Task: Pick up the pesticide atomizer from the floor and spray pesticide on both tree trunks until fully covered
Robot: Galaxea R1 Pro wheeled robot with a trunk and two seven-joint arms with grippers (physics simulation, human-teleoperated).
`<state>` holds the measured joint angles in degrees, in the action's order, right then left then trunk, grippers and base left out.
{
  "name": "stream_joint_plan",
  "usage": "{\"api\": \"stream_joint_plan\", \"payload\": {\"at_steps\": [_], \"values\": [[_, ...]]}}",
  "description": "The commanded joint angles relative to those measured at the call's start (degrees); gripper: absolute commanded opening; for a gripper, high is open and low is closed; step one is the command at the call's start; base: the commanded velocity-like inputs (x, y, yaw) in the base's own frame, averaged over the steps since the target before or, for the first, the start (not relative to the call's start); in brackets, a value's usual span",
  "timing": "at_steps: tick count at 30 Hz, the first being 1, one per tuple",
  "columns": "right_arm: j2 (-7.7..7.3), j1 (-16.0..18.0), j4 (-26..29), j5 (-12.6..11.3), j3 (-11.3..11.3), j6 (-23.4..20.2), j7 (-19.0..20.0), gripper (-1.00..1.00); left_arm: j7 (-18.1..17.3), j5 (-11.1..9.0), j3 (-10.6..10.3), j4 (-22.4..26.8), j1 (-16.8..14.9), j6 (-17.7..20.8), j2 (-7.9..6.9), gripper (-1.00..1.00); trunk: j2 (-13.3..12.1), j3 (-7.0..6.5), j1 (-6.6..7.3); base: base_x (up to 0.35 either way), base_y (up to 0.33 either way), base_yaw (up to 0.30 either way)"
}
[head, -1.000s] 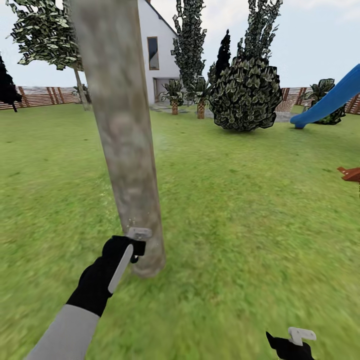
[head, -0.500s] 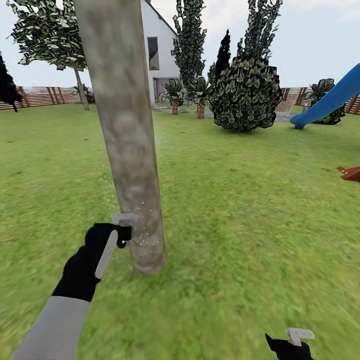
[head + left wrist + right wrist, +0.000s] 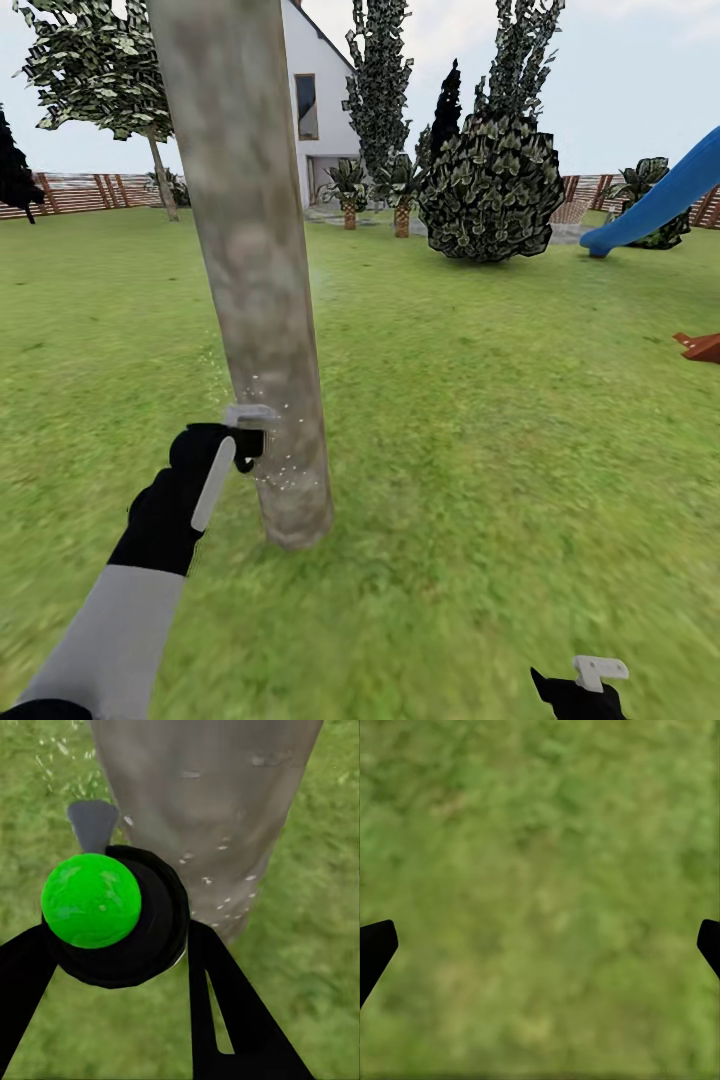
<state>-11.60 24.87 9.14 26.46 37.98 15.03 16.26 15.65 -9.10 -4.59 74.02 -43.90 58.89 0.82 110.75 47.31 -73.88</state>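
One arm reaches up from the lower left, its left gripper (image 3: 236, 447) clamped around the black pesticide atomizer (image 3: 124, 919), which is held right against the low part of the thick tree trunk (image 3: 255, 270). Whitish pesticide (image 3: 275, 465) specks dot the bark beside the nozzle. Far right and low, the right gripper (image 3: 580, 690) hangs over the grass (image 3: 540, 892), fingers spread wide.

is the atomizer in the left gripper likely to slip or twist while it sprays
Probably stiff: the pesticide atomizer keeps a round, hard-looking black body with a green top, showing no sag. Its curved sides could let it twist between the left gripper's fingers, which sit on either side of it. It looks small beside the tree trunk, so likely light.
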Motion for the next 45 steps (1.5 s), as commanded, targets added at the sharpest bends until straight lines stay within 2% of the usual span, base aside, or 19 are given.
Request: {"api": "stream_joint_plan", "payload": {"at_steps": [1, 6, 7, 9, 11, 12, 13, 15, 17, 19, 21, 26, 36, 45], "values": [[0.01, 0.0, 0.0, 0.0, 0.0, 0.0, 0.0, 1.00, 0.0, -0.3, 0.0, -0.1, 0.0, 0.0, -0.59, -1.00, 0.0, 0.00, 0.00, 0.000, 0.000, 0.000], [0.02, 0.0, 0.0, 0.0, 0.0, 0.0, 0.0, 1.00, 0.1, 0.1, -0.2, -0.6, 1.6, -0.3, -1.23, -1.00, 0.0, 0.00, 0.00, 0.000, 0.000, 0.000], [0.02, 0.0, 0.0, 0.0, 0.0, 0.0, 0.0, 1.00, 0.0, 0.2, -0.1, -0.6, 3.6, -0.6, -1.94, -1.00, 0.0, 0.00, 0.00, 0.000, 0.000, 0.000], [0.00, 0.0, 0.0, 0.0, 0.0, 0.0, 0.0, 1.00, 0.0, 0.2, -0.1, -0.6, 6.4, -0.9, -2.37, -1.00, 0.0, 0.00, 0.00, 0.000, 0.000, 0.000], [0.00, 0.0, 0.0, 0.0, 0.1, 0.1, 0.0, 1.00, 0.2, 0.1, -0.4, -0.9, 10.0, -2.0, -2.41, -1.00, 0.0, 0.00, 0.00, 0.000, 0.000, 0.000], [0.00, 0.0, 0.0, 0.0, 0.1, 0.1, 0.0, 1.00, 0.2, 0.2, -0.4, -3.3, 10.7, -3.2, -2.21, -1.00, 0.0, 0.00, 0.00, 0.000, 0.000, 0.000], [0.00, 0.0, 0.0, 0.0, 0.1, 0.1, 0.0, 1.00, 0.2, 0.2, -0.4, -6.0, 11.0, -5.0, -2.05, -1.00, 0.0, 0.00, 0.00, 0.000, 0.000, 0.000], [0.00, 0.0, 0.0, -0.1, 0.1, 0.1, 0.0, 1.00, 0.3, 0.2, -0.3, -11.6, 11.1, -11.0, -1.87, -1.00, 0.0, 0.00, 0.00, 0.000, 0.000, 0.000], [0.03, 0.0, 0.0, -0.1, 0.1, 0.3, 0.0, 1.00, 0.3, 0.0, -0.3, -19.3, 11.2, -16.9, -1.64, -1.00, 0.0, 0.00, 0.00, 0.000, 0.000, 0.000], [0.01, 0.0, 0.0, -0.1, 0.1, 0.8, 0.0, 1.00, 0.5, -0.1, 0.0, -23.5, 11.2, -22.3, -1.61, -1.00, 0.0, 0.00, 0.00, 0.000, 0.000, 0.000], [0.04, 0.0, 0.0, -0.1, 0.1, 0.9, 0.0, 1.00, 0.5, -0.3, 0.1, -26.8, 11.2, -24.5, -1.61, -1.00, 0.0, 0.00, 0.00, 0.000, 0.000, 0.008], [0.04, 0.0, 0.0, -0.1, 0.1, 0.9, 0.0, 1.00, 0.4, -0.5, -0.1, -27.8, 11.2, -24.9, -1.43, -1.00, 0.0, 0.00, 0.00, 0.000, -0.049, 0.190], [0.02, 0.0, 0.0, -0.1, 0.1, 0.9, 0.0, 1.00, 0.5, -0.3, 0.0, -28.1, 11.2, -24.9, -1.36, -1.00, 0.0, 0.00, 0.00, 0.000, -0.264, 0.051], [0.03, 0.0, 0.0, -0.1, 0.1, 0.9, 0.0, 1.00, 0.5, -0.3, -0.1, -28.2, 11.3, -25.0, -1.00, -1.00, 0.0, 0.00, 0.00, 0.000, -0.275, 0.266]]}}
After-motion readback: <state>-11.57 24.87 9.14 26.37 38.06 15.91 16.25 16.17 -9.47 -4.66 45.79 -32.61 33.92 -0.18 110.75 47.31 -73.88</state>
